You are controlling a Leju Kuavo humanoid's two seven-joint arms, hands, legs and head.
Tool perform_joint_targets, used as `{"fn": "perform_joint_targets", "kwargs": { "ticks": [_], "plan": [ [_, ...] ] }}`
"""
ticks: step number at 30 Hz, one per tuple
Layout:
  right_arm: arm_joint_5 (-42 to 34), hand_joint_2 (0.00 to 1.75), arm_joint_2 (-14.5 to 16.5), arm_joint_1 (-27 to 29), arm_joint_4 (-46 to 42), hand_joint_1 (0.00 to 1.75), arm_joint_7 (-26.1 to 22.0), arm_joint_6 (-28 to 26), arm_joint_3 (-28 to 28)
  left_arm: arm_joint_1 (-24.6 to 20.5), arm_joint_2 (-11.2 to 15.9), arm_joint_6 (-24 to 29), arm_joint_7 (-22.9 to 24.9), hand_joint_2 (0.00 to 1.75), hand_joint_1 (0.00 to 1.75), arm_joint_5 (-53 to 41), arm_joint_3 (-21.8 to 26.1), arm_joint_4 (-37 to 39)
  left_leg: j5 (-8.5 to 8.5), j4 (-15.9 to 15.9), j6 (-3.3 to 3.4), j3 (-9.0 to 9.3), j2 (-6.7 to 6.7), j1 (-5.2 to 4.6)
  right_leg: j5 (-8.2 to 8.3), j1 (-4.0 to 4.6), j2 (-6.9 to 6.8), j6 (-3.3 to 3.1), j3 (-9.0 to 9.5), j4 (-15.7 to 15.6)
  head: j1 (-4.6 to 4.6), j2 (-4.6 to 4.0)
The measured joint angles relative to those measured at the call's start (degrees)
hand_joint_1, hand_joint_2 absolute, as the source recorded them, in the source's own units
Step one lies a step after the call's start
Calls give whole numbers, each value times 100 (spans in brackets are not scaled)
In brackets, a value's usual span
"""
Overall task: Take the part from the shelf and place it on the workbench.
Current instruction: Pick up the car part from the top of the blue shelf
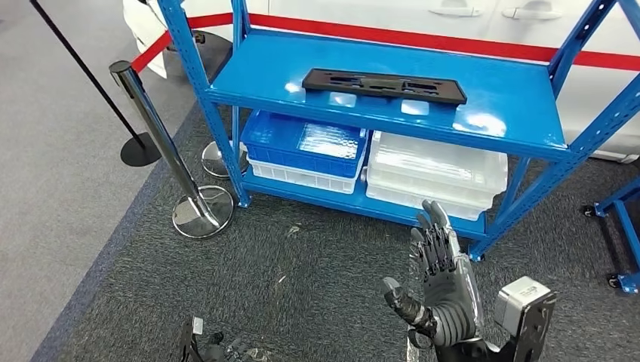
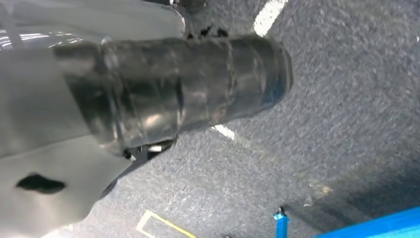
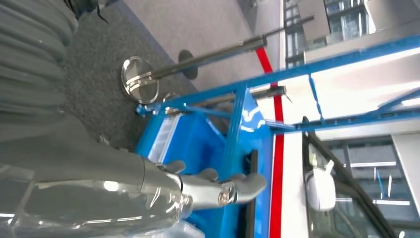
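Observation:
The part (image 1: 384, 85) is a long, flat black plastic piece with cut-outs, lying on the upper board of the blue shelf (image 1: 513, 98). My right hand (image 1: 441, 286) is raised in front of the shelf's lower level, well short of the part, fingers spread and holding nothing. In the right wrist view that hand (image 3: 99, 183) has its fingers stretched toward the shelf (image 3: 237, 129), and the part (image 3: 250, 198) is a dark strip beyond it. Dark bits of my left hand (image 1: 205, 348) peek in at the lower edge of the head view; its fingers are hidden.
A blue crate (image 1: 302, 143) and stacked white trays (image 1: 438, 170) sit on the lower board. Chrome stanchions (image 1: 202, 211) with a red belt stand to the left, a white car behind. Another blue frame on casters (image 1: 623, 219) is at the right. Dark carpet lies between me and the shelf.

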Motion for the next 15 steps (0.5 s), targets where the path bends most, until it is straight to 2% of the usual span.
{"fn": "perform_joint_targets", "kwargs": {
  "ticks": [1,3,4,5,6,7,8,10,11,12,14,15],
  "plan": [
    [-27,0,0,1,-5,0,-33,15,0,-4,0,1,1,0,0,-2,-2,0,-91,256,-27,-148,11,10,-26,-3,-2,-28,48,-12,-1,0],
    [-122,0,1,8,-11,0,-147,57,0,1,-1,5,3,0,0,-5,-8,1,-341,933,-83,-608,27,25,-103,4,-2,-59,121,-17,-4,0],
    [-167,0,1,16,-12,0,-207,79,0,10,-2,8,3,0,0,-7,-11,1,-433,1164,-102,-819,30,32,-149,6,4,-61,163,-17,-2,0],
    [-197,0,0,24,-11,0,-251,90,0,20,-2,13,4,0,0,-9,-14,2,-448,1239,-107,-960,33,36,-199,8,11,-61,219,-17,-4,0],
    [-212,0,0,30,-11,0,-276,95,0,26,-2,18,4,0,0,-10,-15,2,-341,1113,-98,-1006,35,38,-256,9,19,-58,293,-17,-4,0],
    [-223,0,0,33,-11,0,-289,97,0,29,-1,23,4,0,0,-13,-16,2,-100,820,-72,-974,37,34,-320,9,24,-51,380,-19,-4,0],
    [-232,0,0,34,-11,0,-293,97,0,32,2,27,4,0,0,-16,-16,3,235,455,-32,-920,45,21,-384,9,26,-39,446,-25,-2,0],
    [-254,0,1,41,-10,0,-298,99,0,34,16,32,5,0,0,-25,-17,11,632,-56,49,-835,54,-32,-484,7,35,11,549,-43,6,0],
    [-263,0,1,45,-9,0,-300,103,0,40,22,34,9,0,0,-30,-19,15,699,-157,89,-824,55,-57,-507,9,39,42,575,-48,9,0],
    [-268,0,1,48,-12,0,-305,108,0,46,27,36,13,0,0,-38,-20,19,658,-185,121,-796,51,-71,-511,16,44,74,614,-59,12,0],
    [-268,0,0,42,-20,0,-324,122,0,58,28,38,20,0,0,-55,-21,20,697,-305,178,-663,46,-46,-523,23,37,120,635,-8,14,0],
    [-267,0,0,37,-24,0,-340,129,0,54,28,37,20,0,0,-61,-21,20,688,-355,203,-579,46,-33,-539,23,31,135,584,118,19,0]
  ]
}}
